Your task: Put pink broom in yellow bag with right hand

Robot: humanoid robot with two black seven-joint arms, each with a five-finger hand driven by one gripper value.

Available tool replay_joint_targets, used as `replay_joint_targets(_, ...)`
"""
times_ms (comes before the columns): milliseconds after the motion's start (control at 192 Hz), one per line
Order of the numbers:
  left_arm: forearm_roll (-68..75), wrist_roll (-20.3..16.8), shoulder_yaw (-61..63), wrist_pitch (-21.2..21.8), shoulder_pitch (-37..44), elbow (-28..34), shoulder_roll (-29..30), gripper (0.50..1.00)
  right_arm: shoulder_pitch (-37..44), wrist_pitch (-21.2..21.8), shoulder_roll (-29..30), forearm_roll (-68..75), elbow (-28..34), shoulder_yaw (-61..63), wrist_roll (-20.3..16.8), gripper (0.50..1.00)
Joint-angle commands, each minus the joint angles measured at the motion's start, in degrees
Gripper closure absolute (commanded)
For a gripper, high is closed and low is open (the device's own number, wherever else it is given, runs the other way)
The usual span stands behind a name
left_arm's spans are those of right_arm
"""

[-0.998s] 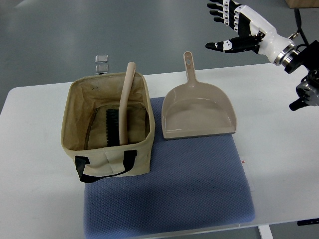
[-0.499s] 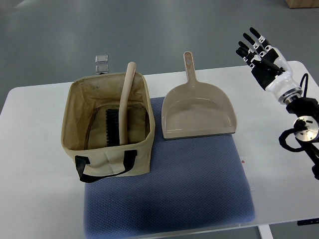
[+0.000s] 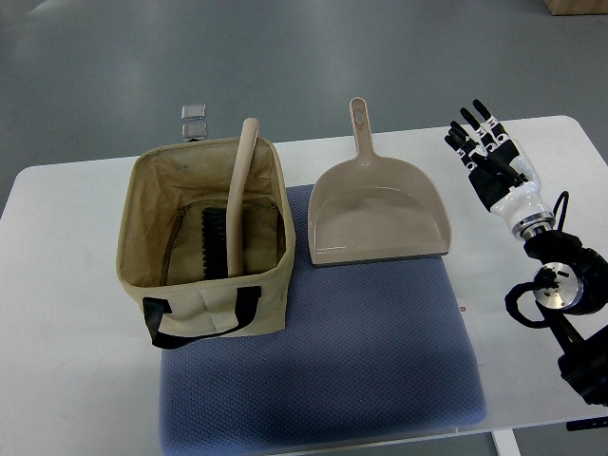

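One dustpan [image 3: 380, 214] between bag [image 3: 204, 242] and empty right robot hand [image 3: 489, 161]

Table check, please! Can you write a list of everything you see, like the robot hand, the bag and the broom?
Surface: white table with a blue mat on it.
Job's things: broom stands inside the tan bag, handle leaning over the far rim.
Clutter: dustpan on the mat, beside the bag, apart from it.
Grippers: right hand open over the table, holding nothing; left hand not seen.
Cables: black cable by the right wrist.
Surroundings: grey floor; two small clear squares behind the table.
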Motion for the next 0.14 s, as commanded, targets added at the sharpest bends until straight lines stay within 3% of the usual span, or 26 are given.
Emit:
replay_joint_targets(0, 0.0, 0.0, 0.0, 0.0, 0.0, -0.03, 0.0, 0.5, -0.14, -0.02, 0.17, 0.01, 0.0, -0.1, 0.13, 0.568)
replay_joint_targets(135, 0.0, 0.09, 0.0, 0.0, 0.0, -0.03, 0.0, 0.5, -0.32, 0.15, 0.17, 0.1, 0.09, -0.46, 0.21, 0.568)
